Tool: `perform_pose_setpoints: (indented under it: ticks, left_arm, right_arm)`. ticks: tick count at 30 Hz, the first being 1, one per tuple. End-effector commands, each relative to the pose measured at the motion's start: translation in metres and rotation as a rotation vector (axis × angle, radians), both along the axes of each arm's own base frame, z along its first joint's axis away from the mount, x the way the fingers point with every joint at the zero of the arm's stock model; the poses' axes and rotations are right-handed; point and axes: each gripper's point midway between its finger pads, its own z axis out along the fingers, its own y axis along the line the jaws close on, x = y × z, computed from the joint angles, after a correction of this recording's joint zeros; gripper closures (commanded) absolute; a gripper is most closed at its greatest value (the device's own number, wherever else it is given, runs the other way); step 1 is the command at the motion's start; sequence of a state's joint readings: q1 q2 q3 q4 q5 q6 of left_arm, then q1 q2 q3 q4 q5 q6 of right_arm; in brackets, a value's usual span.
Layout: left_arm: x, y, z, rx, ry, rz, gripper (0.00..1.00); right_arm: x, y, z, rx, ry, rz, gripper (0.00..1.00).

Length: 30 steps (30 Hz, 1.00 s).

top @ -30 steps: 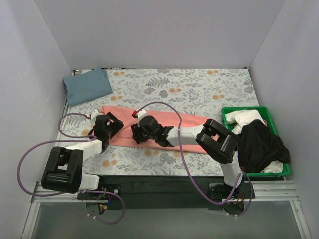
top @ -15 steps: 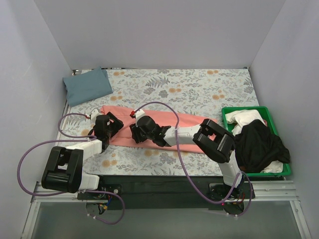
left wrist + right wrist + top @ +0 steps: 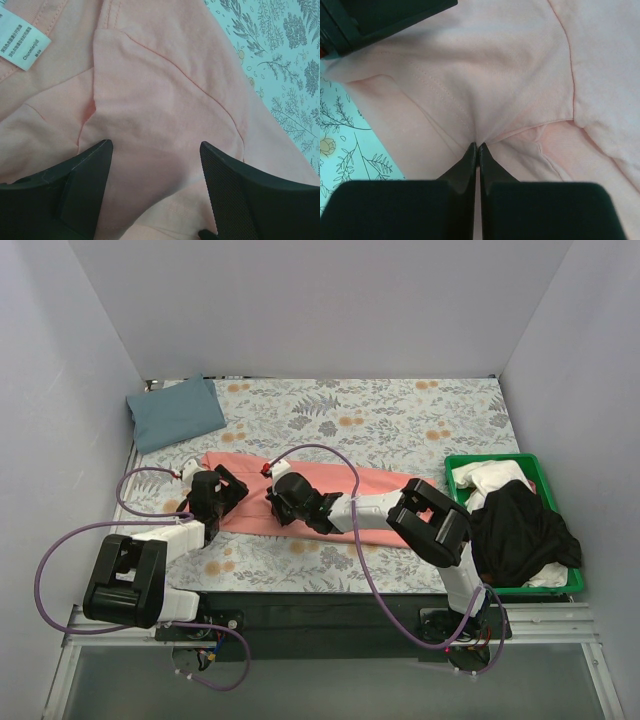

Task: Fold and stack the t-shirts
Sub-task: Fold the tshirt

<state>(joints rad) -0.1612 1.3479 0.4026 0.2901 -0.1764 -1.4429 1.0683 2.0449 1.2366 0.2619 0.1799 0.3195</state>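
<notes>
Floral worktop carries the coral-pink t-shirt across its middle. Only the right end effector is clamped, on a thin pinch, perhaps one layer. With the left end effector open over it, lifting could slip or skew.

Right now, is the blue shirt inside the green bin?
No, the blue-grey t-shirt lies on the floral cloth at the far left corner, well apart from the green bin on the right.
</notes>
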Motion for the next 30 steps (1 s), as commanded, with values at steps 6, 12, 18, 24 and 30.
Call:
perform_pose_setpoints:
  ticks: [6,12,18,24,30]
  left_arm:
    - [-0.008,0.015,-0.008,0.059,0.042,0.042,0.29]
    - [-0.009,0.016,-0.007,0.064,0.046,0.047,0.29]
    - [-0.010,0.020,-0.006,0.077,0.053,0.059,0.29]
    - [-0.012,0.022,-0.003,0.082,0.058,0.075,0.28]
    - [-0.006,0.027,0.022,0.102,0.012,0.093,0.28]
  right_arm:
    - [-0.003,0.004,0.058,0.075,-0.035,0.024,0.99]
    - [-0.010,0.002,0.061,0.068,-0.005,0.045,0.99]
    - [-0.014,-0.001,0.051,0.032,0.025,0.054,0.99]
    - [-0.017,-0.008,0.043,0.005,0.042,0.049,0.88]
    - [-0.010,-0.050,0.071,-0.006,-0.035,-0.032,0.59]
